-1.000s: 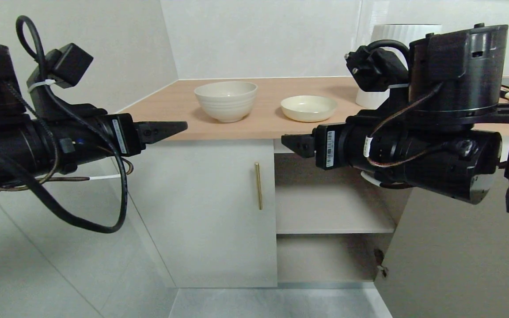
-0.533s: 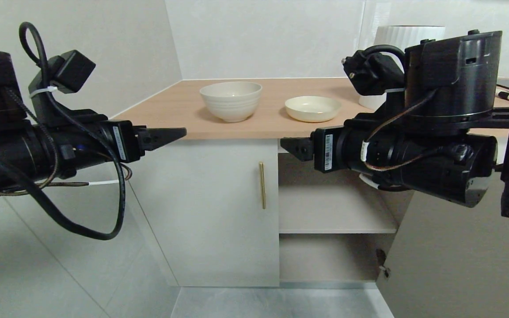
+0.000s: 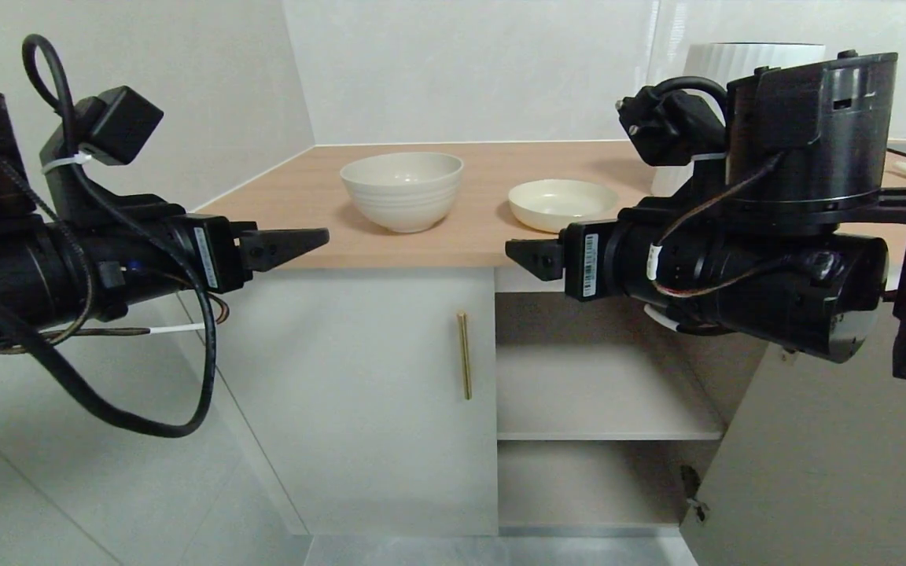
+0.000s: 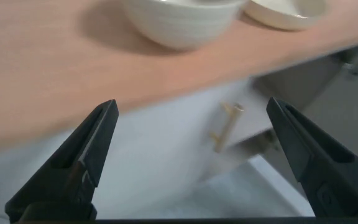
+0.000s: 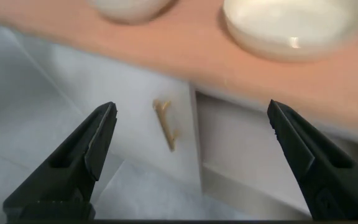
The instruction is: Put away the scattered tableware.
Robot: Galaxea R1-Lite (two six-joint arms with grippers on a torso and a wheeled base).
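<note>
A deep cream bowl (image 3: pixel 402 191) and a shallow cream dish (image 3: pixel 563 204) stand side by side on the wooden countertop (image 3: pixel 319 196). My left gripper (image 3: pixel 313 236) hangs in front of the counter's edge, left of the bowl and slightly lower. In the left wrist view the left gripper (image 4: pixel 191 106) is open and holds nothing, with the bowl (image 4: pixel 179 22) and dish (image 4: pixel 284 11) beyond it. My right gripper (image 3: pixel 517 255) hovers just before the counter's edge below the dish. It is open too (image 5: pixel 191 107), facing the dish (image 5: pixel 291 25).
Below the counter, the left cabinet door (image 3: pixel 359 393) is closed and has a gold handle (image 3: pixel 464 365). The right compartment stands open with a bare shelf (image 3: pixel 602 393), its door (image 3: pixel 815 472) swung out to the right. A white ribbed container (image 3: pixel 736 59) stands at the back right.
The head camera has shifted, so counter and cabinet look a little closer and lower. Both arms have moved a little, and the bowl and dish have not moved on the counter.
</note>
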